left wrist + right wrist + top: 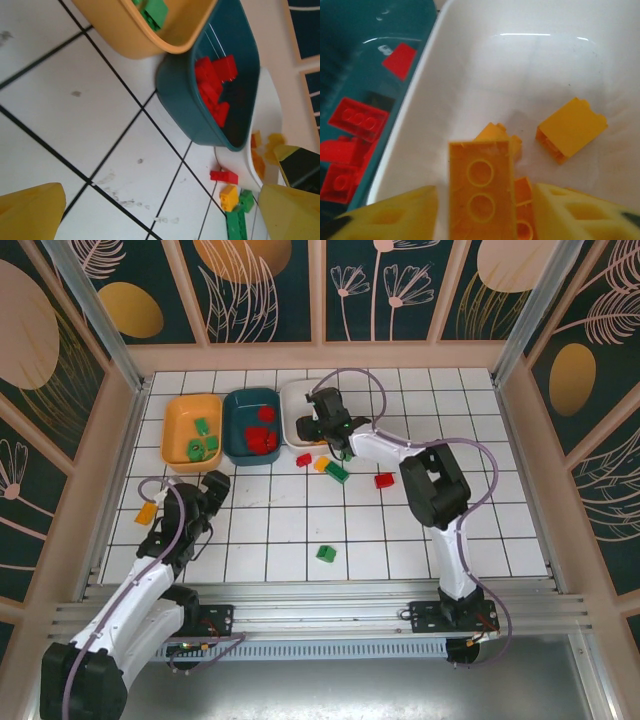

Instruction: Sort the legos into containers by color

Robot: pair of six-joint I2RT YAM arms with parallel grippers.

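orange brick point(480, 195) has just been let go between the fingers of the right gripper point(484, 210), above the floor of the white tray point(530, 65). it looks light, hard and slick, so squeeze the flat long sides, not the studs. jaws apart, a sliver of gap each side, nothing clamped. more orange pieces point(572, 127) lie in that tray. the teal tray point(375, 60) beside it holds the reds point(357, 120), and the orange tray point(185, 420) holds the greens point(200, 447). left gripper point(160, 205) hangs spread wide and empty, and loose bricks point(337, 473) wait on the tiles.

left arm point(135, 590), right arm point(453, 548): white links, black joints | cables point(495, 475): purple, exposed | fingers point(30, 212): yellow, blocky | bases point(445, 618): black plates
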